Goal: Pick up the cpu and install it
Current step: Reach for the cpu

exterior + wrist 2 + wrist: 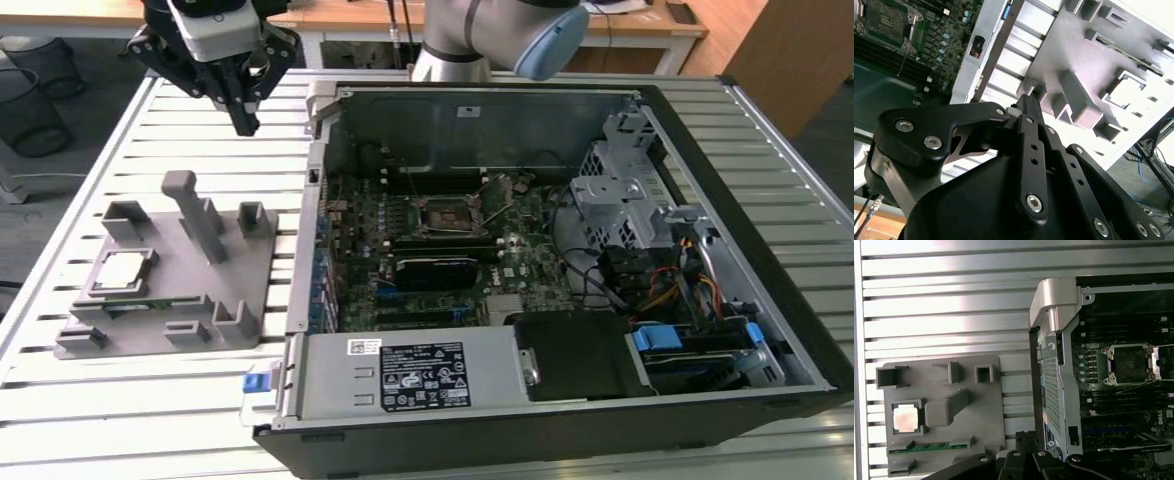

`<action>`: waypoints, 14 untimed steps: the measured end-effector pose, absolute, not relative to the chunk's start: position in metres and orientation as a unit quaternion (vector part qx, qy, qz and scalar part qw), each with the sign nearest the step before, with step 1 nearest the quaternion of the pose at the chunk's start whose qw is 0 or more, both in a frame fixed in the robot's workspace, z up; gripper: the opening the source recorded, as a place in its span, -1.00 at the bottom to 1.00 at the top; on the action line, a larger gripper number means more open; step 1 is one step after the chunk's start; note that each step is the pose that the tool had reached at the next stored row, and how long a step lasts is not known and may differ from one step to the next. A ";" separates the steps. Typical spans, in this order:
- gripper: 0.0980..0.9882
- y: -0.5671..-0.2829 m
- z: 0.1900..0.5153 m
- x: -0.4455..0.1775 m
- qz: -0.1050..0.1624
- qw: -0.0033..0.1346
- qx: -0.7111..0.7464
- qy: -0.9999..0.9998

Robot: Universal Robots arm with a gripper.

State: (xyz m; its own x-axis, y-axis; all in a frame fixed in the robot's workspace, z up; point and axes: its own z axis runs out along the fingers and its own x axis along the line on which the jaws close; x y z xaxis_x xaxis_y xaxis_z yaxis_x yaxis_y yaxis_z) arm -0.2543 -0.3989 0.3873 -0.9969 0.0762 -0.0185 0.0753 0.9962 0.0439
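One cpu (pixel 123 270) is lying in the grey fixture (pixel 200 300), well apart from the hand (pixel 244 127), which is hovering empty, fingers pinched narrow.

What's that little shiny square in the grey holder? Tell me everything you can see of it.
The cpu is a small flat square with a silvery metal top. It lies flat, face up, in a square pocket of the grey plastic fixture on the slatted table, outside the open computer case. Only the fixture touches it; the gripper is well apart.
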 end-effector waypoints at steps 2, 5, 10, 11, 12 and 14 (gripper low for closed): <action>-0.98 -0.399 0.387 -0.256 0.022 0.010 0.038 0.999; -0.98 -0.399 0.387 -0.259 0.022 0.010 0.038 0.999; -0.98 -0.399 0.386 -0.264 0.022 0.010 0.038 0.999; -0.98 -0.399 0.386 -0.265 0.022 0.010 0.038 0.999; -0.98 -0.399 0.386 -0.266 0.022 0.010 0.038 0.999; -0.98 -0.399 0.386 -0.268 0.022 0.010 0.038 0.999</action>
